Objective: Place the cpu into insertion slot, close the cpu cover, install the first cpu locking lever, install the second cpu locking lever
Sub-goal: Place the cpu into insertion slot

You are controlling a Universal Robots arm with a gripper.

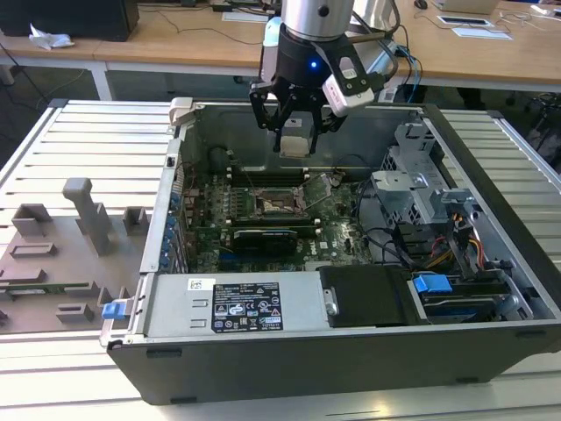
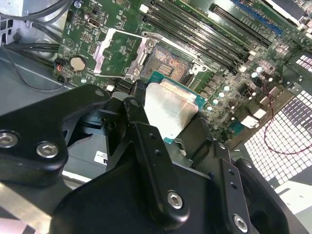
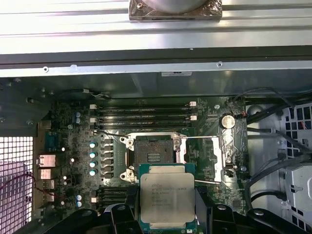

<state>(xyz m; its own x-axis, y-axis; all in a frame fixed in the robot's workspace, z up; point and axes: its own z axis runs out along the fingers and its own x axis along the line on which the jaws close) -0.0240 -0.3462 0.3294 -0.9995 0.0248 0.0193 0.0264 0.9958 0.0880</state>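
Exterior view: I have the black gripper (image 1: 295,139) hanging inside the open dark grey metal computer case (image 1: 351,360), which sits on the ribbed pale metal table (image 1: 79,132). It hovers over the green motherboard (image 1: 263,237), above the square dark insertion slot (image 1: 279,204) with its shiny metal rim. The case walls are well apart from the arm, with room on all sides.

Second wrist view: jaws clamped on the cpu (image 2: 168,109), a flat, near-square chip with a matte silvery lid and a green edge. It is pinched between black metal fingers (image 2: 146,146), in the air and not in the slot. The cpu cover (image 2: 119,51), a thin shiny frame with a cut-out centre, is swung open and tilted just beside the slot. The slot's contact field is bare.

First wrist view: the cpu faces up, parallel to the board. It is slightly longer than wide, with its longer edges against the fingers and its sides square with the slot's rim. The long black memory slots (image 3: 144,114) run along one slot edge. The cover lies open on the side of the round silver coin battery (image 3: 226,121).
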